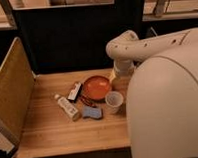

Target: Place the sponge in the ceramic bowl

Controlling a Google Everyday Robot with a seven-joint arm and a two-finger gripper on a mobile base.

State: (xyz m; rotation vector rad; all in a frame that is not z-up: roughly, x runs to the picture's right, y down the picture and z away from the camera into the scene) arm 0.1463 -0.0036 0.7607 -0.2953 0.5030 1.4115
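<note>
Sponge (pixel 92 112) lies mid-desk, just in front of the ceramic bowl (pixel 96 87), not in it. Gripper (pixel 120 80) hangs open and empty near the desk's right edge. Danger: cup (pixel 114 101) and bottle (pixel 67 106) flank the sponge, and a descent could topple the cup.

The sponge (pixel 92 112), a small light-blue soft pad, lies flat on the tabletop (pixel 45 131), near the front of the ceramic bowl (pixel 96 86) but not touching it. The bowl, round, shallow, glossy orange-red, stands upright. The gripper (pixel 118 80) hangs just right of the bowl, jaws apart
</note>
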